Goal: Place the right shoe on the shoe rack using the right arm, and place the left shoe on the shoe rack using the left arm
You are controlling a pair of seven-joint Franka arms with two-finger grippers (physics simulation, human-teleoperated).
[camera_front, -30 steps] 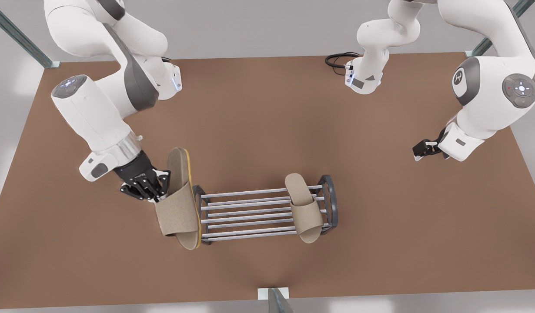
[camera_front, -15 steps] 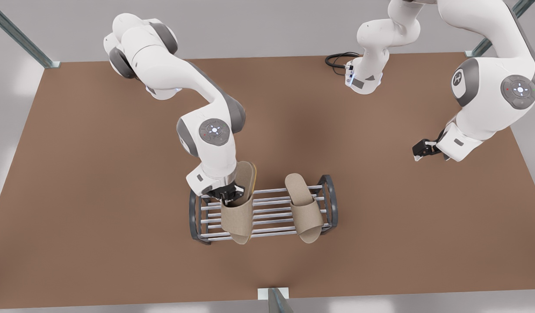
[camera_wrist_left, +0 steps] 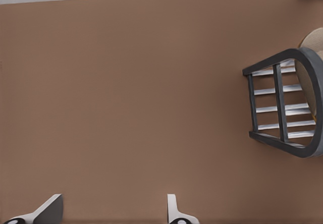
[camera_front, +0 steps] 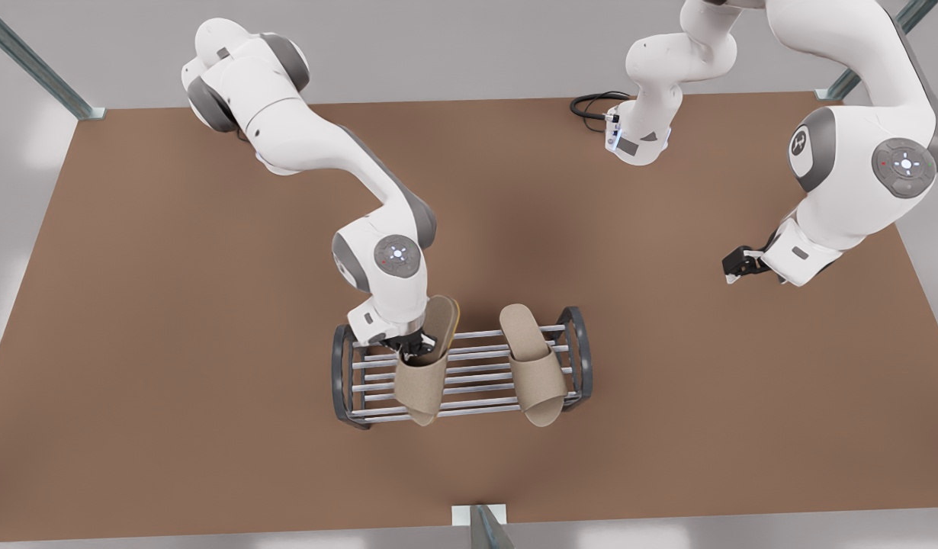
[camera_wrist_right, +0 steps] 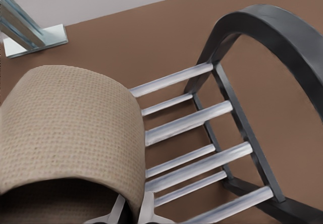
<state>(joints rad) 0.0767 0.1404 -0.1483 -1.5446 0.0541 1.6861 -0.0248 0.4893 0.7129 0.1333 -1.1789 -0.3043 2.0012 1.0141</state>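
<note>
Slippers are the job here, and both are at the shoe rack (camera_front: 457, 374) now. One beige slipper (camera_front: 531, 364) lies flat across the silver bars near the end on the front view's right. Its long way runs across the bars and its open toe points to the near edge of the brown table (camera_front: 133, 305). The right gripper (camera_front: 412, 349) is over the rack and pinches the band of the other slipper (camera_front: 425, 374), so it can set it down next to the first one. This slipper points the same way but looks tipped, heel (camera_front: 441, 316) a bit up. I think it is not let go yet. The left gripper (camera_front: 737, 265) waits well apart from the rack, over bare table. Its fingers (camera_wrist_left: 48, 211) are spread and hold nothing.
</note>
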